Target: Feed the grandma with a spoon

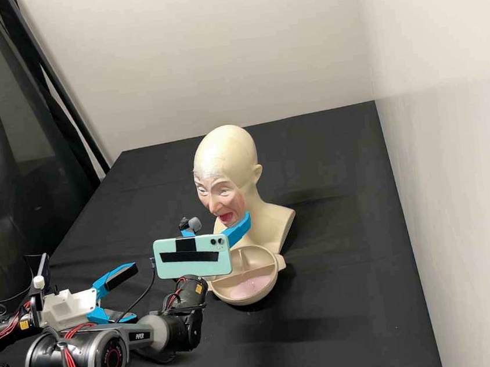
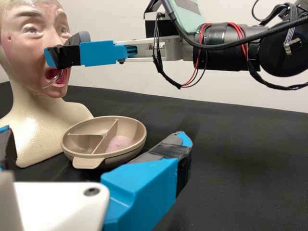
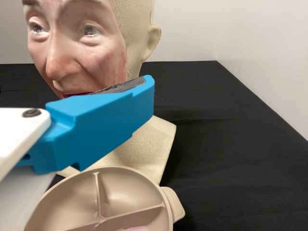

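Nearly finishing: clamping the grey-handled metal spoon (image 2: 52, 81) in the right gripper (image 2: 58, 56), holding its tip inside the pale mannequin grandma (image 2: 29, 33)'s open mouth; resting the released left gripper (image 1: 128, 294) low by the black table (image 1: 328, 198); withdrawing not yet done.

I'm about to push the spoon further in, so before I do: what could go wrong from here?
1. The spoon reaches into the open mouth of the mannequin head. Driving further could jam it or tip the head, which looks unfastened on the bench.
2. The right gripper hangs over the divided bowl. Lowering on the way back could knock its rim.
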Available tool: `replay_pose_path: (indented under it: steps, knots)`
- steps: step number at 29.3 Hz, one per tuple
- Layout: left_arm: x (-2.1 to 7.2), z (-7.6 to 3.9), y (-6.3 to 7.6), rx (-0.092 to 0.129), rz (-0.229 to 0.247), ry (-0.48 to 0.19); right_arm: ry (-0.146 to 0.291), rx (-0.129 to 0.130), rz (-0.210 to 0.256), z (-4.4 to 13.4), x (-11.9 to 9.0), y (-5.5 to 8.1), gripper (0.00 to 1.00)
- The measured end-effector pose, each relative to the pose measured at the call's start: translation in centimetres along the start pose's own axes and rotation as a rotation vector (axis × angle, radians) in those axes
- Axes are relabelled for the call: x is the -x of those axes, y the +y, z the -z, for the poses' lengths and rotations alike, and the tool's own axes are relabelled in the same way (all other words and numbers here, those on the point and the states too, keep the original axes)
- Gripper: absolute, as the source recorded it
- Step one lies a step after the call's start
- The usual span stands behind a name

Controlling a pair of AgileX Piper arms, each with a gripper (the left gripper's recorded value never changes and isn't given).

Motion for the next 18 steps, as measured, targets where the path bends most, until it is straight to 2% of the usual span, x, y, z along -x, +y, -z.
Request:
replay_pose_path:
  steps: [5, 6, 9, 11, 16, 18]
  knots:
    - [-0.01, -0.2, 0.0, -0.001, 0.002, -0.006, -0.023, -0.012, 0.006, -0.7, 0.5, -0.2, 1.00]
    - [-0.01, -0.3, -0.1, -0.001, 0.003, -0.012, -0.035, -0.014, 0.010, -1.0, 0.8, -0.2, 0.00]
    - [-0.02, -0.6, -0.1, -0.002, 0.005, -0.019, -0.058, -0.029, 0.012, -1.6, 1.4, -0.3, 0.00]
    - [-0.02, -0.7, -0.2, -0.003, 0.006, -0.023, -0.056, -0.046, 0.005, -1.7, 1.8, -0.1, 0.00]
    - [-0.02, -0.7, -0.2, -0.003, 0.006, -0.023, -0.034, -0.055, -0.025, -2.0, 2.7, 0.3, 0.00]
    - [-0.02, -0.7, -0.2, -0.003, 0.006, -0.023, -0.026, -0.049, -0.024, -2.1, 3.0, 0.3, 0.00]
